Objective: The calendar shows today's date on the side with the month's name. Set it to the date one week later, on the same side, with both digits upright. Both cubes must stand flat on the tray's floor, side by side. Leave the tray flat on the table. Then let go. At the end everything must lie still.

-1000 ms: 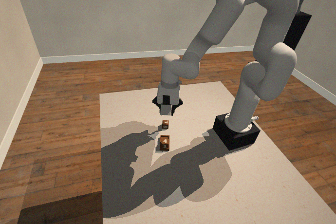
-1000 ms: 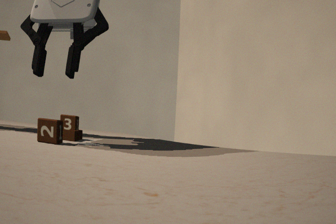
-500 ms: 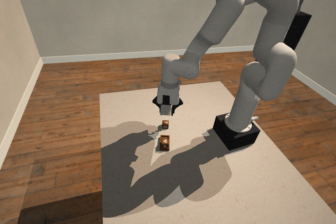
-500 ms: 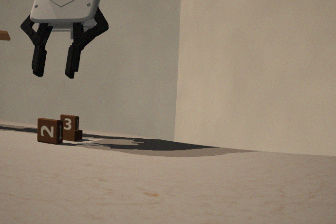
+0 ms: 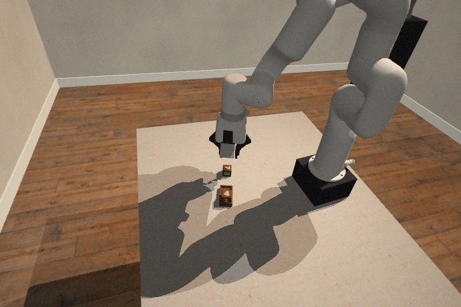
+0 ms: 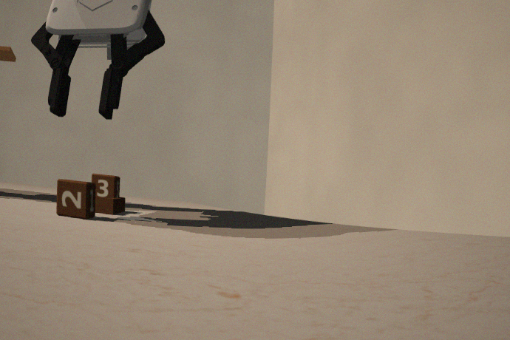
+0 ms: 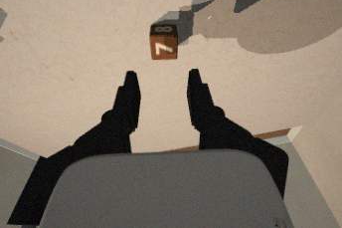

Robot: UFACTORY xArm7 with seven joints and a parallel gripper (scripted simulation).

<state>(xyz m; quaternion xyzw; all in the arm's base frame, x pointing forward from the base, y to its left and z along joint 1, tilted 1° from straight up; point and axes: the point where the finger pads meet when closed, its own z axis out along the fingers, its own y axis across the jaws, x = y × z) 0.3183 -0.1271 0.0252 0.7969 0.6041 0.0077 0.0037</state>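
Observation:
A loose brown cube (image 5: 226,169) (image 6: 75,199) (image 7: 164,43) stands on the table outside the tray, with 7 on top, 8 on one side and 2 on another. The small brown tray (image 5: 224,205) (image 6: 118,205) lies flat just beyond it. It holds the second cube (image 5: 226,192) (image 6: 106,191), which shows 4 on top and 3 on one side. My gripper (image 5: 228,155) (image 6: 82,111) (image 7: 163,82) hangs well above the loose cube, pointing down. Its fingers are half open with nothing between them.
The arm's black base (image 5: 323,180) stands on the beige table top (image 5: 260,259) to the right of the cubes. The arm's dark shadow falls over the table to the left of and in front of the tray. Wooden floor surrounds the table.

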